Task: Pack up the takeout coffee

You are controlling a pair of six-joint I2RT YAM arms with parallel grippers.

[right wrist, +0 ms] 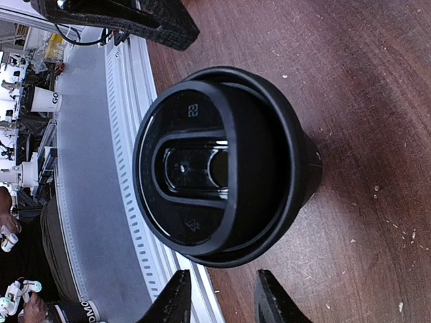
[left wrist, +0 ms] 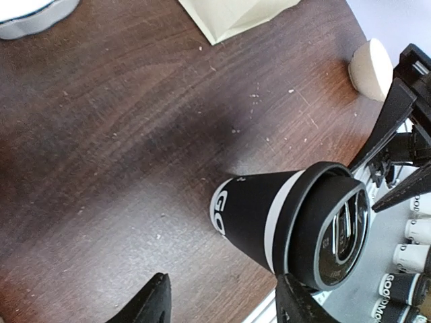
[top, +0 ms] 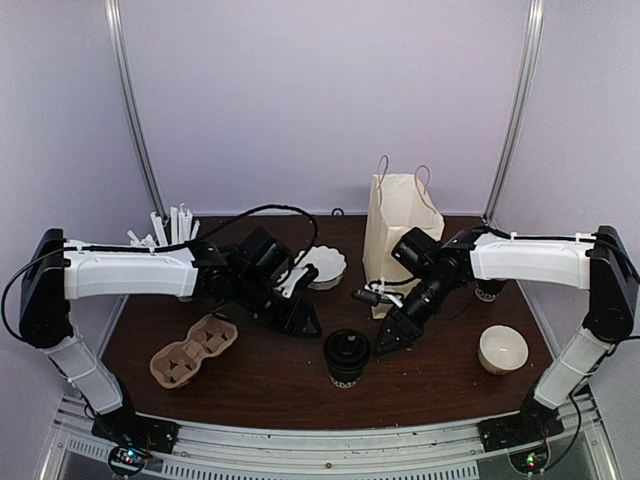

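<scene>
top view, coffee: one takeout coffee point(top: 346, 358), lid on, upright on the table point(top: 260, 385), front centre.
top view, hands: two; left hand point(top: 303, 323) and right hand point(top: 386, 344) flank the cup, neither touching it.
top view, other: one paper bag point(top: 398, 235), one cup carrier point(top: 193, 350).
left wrist, left hand point(left wrist: 225, 303): wide, empty; cup just ahead.
right wrist, right hand point(right wrist: 222, 296): narrow gap, empty; lid just ahead.

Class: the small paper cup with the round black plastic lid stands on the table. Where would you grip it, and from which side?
Probably the side wall just under the round black plastic lid, coming in level from the right, where the right pincer hovers close. The small paper cup stands upright and widens upward, so the lid's rim would resist slipping.
</scene>
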